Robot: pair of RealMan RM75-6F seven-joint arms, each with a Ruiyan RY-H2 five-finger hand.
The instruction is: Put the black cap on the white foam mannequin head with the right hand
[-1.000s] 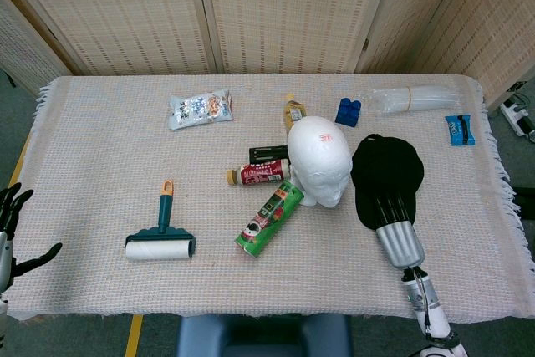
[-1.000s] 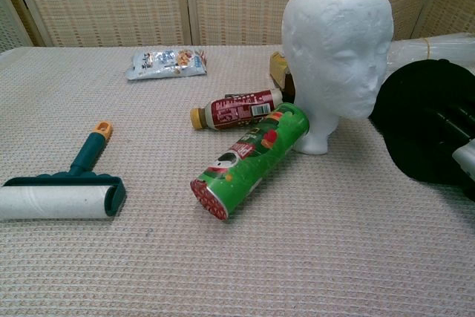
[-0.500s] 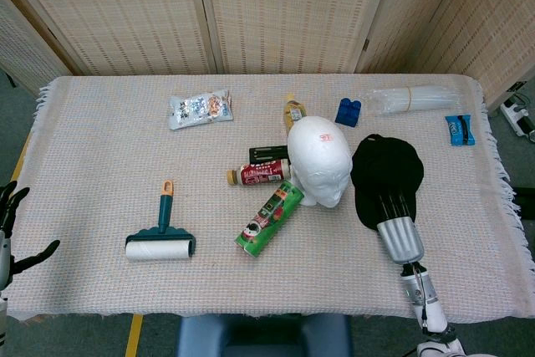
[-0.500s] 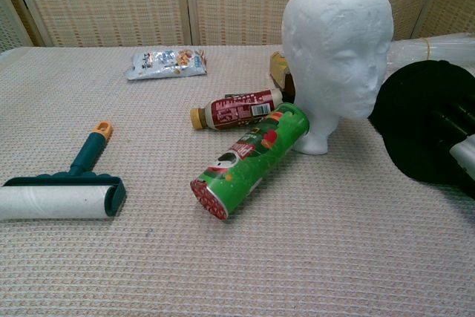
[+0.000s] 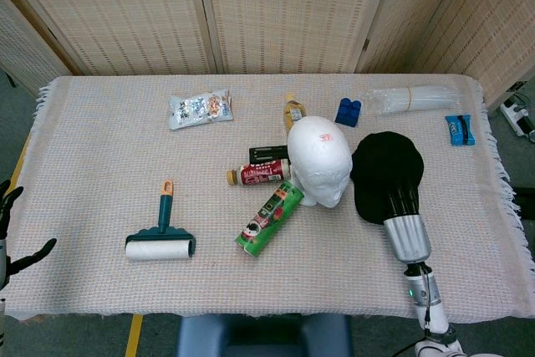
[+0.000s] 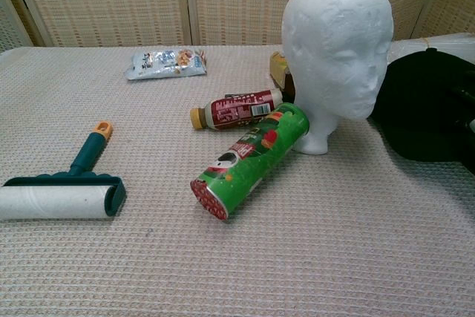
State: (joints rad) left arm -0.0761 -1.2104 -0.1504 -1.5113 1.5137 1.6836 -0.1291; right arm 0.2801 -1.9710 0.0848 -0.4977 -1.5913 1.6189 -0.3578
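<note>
The white foam mannequin head (image 5: pixel 319 160) (image 6: pixel 338 42) stands upright near the middle of the table, bare. To its right lies the black cap (image 5: pixel 384 165) (image 6: pixel 423 109). My right hand (image 5: pixel 403 202) reaches in from the near edge and grips the cap's near brim, its dark fingers hard to tell from the black cloth. In the chest view the cap's near edge is raised off the cloth. My left hand (image 5: pixel 7 244) hangs at the table's near left corner, fingers spread, holding nothing.
A green can (image 5: pixel 269 219) and a red bottle (image 5: pixel 261 174) lie against the mannequin's left side. A lint roller (image 5: pixel 160 240) is at the near left, a snack packet (image 5: pixel 199 109) and blue blocks (image 5: pixel 348 111) further back, a blue packet (image 5: pixel 459 130) at the far right.
My right hand has slid forward onto the cap, and the cap's near edge has lifted and shifted slightly away from me. The left hand has moved a little to the left.
</note>
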